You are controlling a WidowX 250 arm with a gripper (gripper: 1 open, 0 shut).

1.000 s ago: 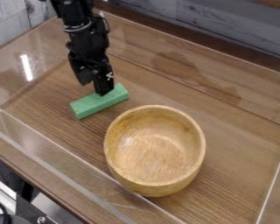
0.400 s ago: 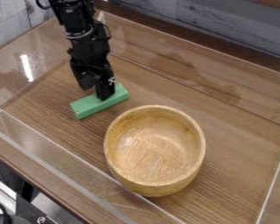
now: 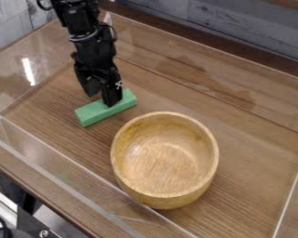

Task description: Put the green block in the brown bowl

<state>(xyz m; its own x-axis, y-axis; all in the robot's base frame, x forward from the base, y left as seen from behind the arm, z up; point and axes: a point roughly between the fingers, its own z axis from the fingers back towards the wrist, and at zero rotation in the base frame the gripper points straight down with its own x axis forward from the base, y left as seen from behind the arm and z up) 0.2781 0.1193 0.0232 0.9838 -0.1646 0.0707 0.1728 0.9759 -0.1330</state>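
The green block (image 3: pixel 100 112) lies flat on the wooden table, left of the brown bowl (image 3: pixel 166 159) and a short gap from its rim. My black gripper (image 3: pixel 98 93) points straight down over the block's far end, open, with its fingertips low beside the block. Whether the fingers touch the block cannot be told. The bowl holds nothing.
Clear acrylic walls (image 3: pixel 27 70) ring the wooden table (image 3: pixel 226 84) on the left, front and right. A grey board wall runs along the back.
The gripper has sunk slightly toward the block. The block and the bowl have not moved.
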